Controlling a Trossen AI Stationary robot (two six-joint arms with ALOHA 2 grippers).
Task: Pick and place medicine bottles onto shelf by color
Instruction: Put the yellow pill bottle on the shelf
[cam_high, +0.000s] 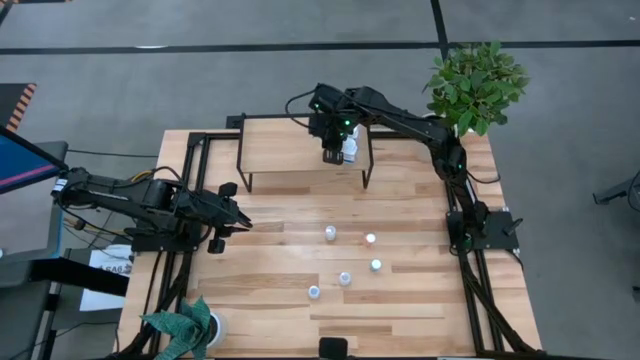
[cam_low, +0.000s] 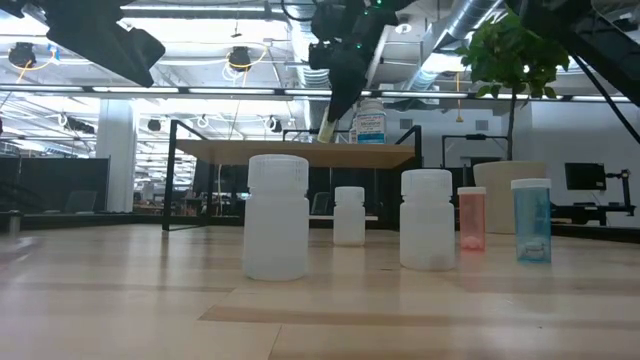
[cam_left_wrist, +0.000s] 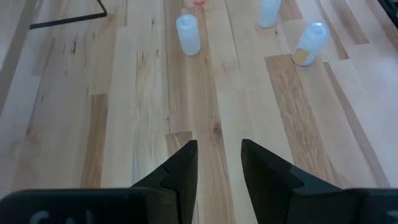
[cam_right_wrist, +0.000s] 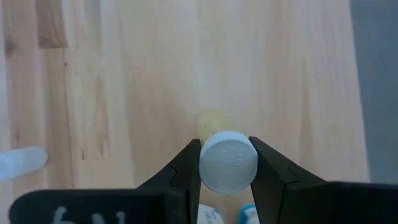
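You had the wooden surface (cam_high: 420, 310) filling most of the overhead frame, with the small shelf (cam_high: 280, 148) standing in its upper middle on thin black legs.

Your right arm reached in from the right edge of that frame to the shelf's right end. Its right gripper (cam_right_wrist: 227, 163) was clamped on the white cap of a small bottle (cam_right_wrist: 227, 160), a finger pressed to each side. In the overhead view this sat at upper centre, above the shelf board, beside a white bottle with a bluish label (cam_low: 369, 123) already standing on the shelf.

Your left arm waited at the middle left of the overhead frame, over the surface's left edge. The left gripper (cam_left_wrist: 219, 163) had its fingers partly open on nothing, with bare wood below.

Five bottles (cam_high: 345, 278) stood loose on the surface, just below centre in the overhead view and well apart from the shelf. At table height three showed as white (cam_low: 276, 215), one pinkish (cam_low: 471, 217) and one pale blue (cam_low: 531, 220).
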